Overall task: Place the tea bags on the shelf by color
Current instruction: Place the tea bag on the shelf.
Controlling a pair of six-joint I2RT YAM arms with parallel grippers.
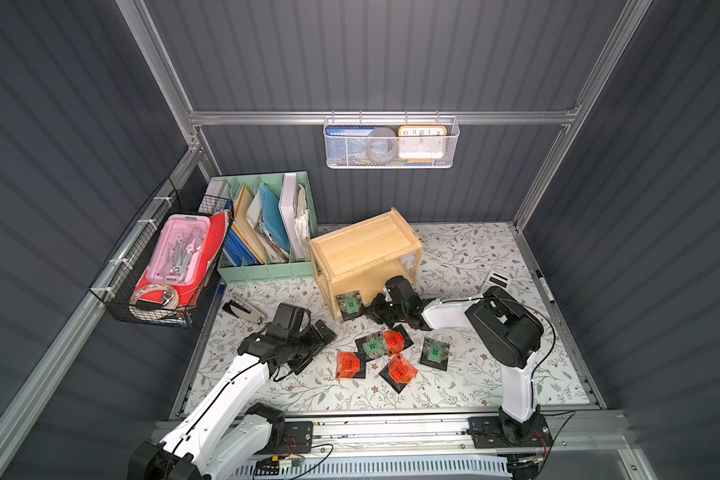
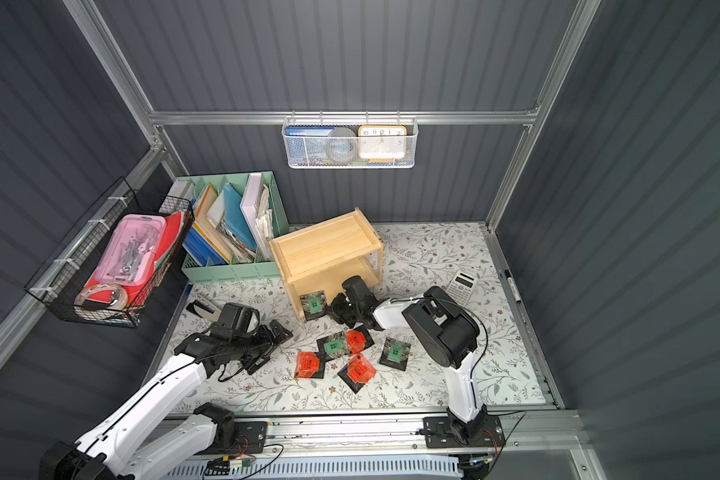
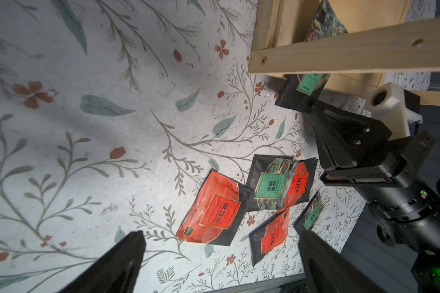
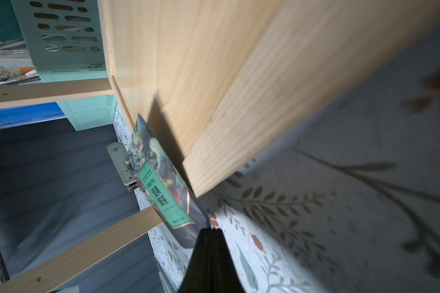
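The wooden shelf stands at the back middle of the table. A green tea bag leans tilted over the front rim of the shelf's lower board. My right gripper is shut on that bag's black edge. Three orange tea bags and two green ones lie on the floral mat in front of the shelf, one green bag overlapping an orange one. My left gripper hovers left of them, open and holding nothing.
A mint-green file organizer stands left of the shelf, with a black wire basket on the left wall. A stapler lies near the left arm. At the right are a calculator and a pen.
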